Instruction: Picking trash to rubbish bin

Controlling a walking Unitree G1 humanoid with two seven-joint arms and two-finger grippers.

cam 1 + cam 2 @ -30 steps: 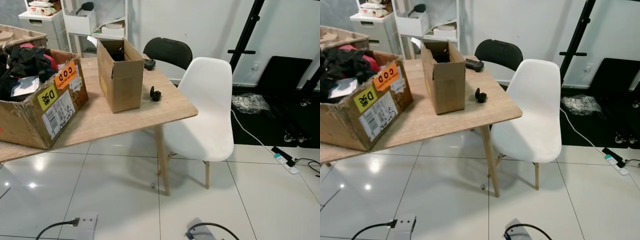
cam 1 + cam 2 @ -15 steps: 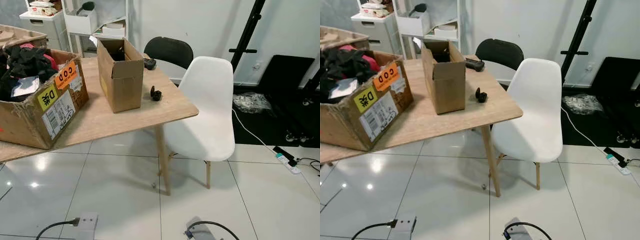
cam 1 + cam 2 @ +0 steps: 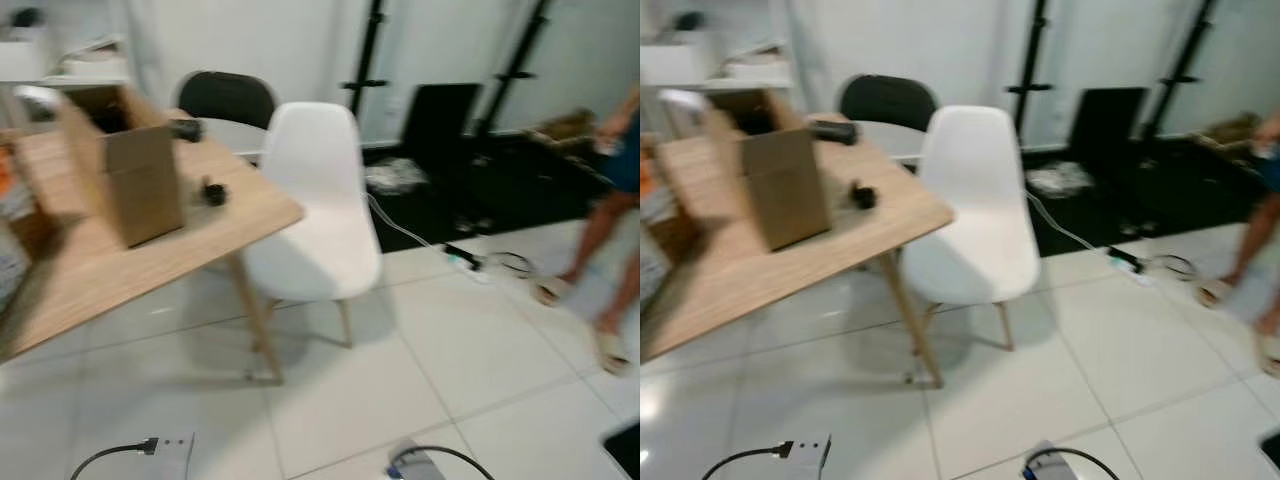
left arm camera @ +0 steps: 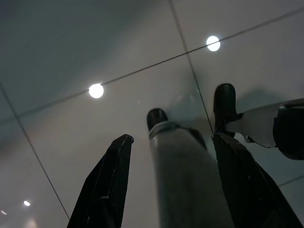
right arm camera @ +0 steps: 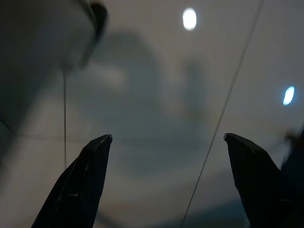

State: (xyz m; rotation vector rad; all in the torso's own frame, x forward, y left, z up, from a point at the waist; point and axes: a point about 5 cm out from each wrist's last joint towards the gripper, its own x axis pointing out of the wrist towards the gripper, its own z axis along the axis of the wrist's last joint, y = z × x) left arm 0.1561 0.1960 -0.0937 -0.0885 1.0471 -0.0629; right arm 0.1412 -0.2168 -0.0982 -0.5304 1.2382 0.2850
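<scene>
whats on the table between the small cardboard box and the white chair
A small dark object, too blurred to identify, sits on the wooden table between the cardboard box and the white chair, seen in both eye views.

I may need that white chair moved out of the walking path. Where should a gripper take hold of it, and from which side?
Probably the top edge of the white chair backrest, coming from the front and above. The back stands upright as a thin shell with its rim free, which two fingers could pinch. The seat faces the camera, so the front is largely open. The picture is blurred, so finer detail cannot be told.
</scene>
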